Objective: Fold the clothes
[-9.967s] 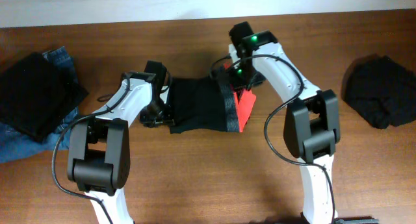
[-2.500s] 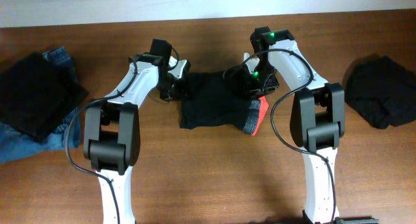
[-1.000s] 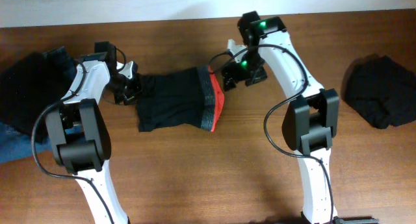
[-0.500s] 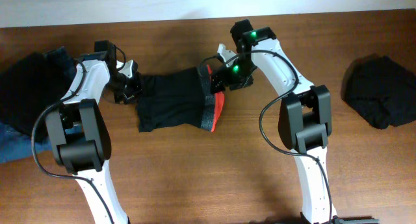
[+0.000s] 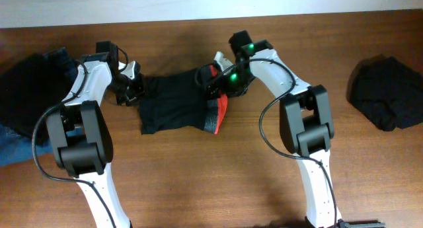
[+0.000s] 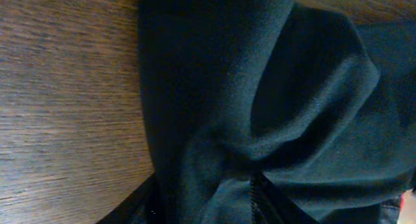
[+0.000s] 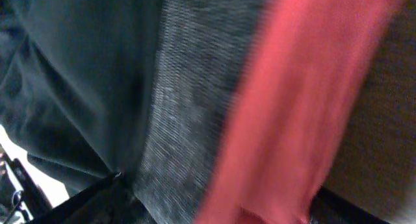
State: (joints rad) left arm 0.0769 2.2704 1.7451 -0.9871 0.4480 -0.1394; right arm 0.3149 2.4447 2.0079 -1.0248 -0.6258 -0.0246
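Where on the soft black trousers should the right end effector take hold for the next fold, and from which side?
Probably the grey waistband at the right end of the soft black trousers, coming down from the right with the right end effector. That band with its red-orange trim forms a thick edge facing that arm; the rest lies flat.

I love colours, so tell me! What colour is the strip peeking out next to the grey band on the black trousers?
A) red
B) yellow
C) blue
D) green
A: a red strip runs right beside the grey band at the right end of the trousers.
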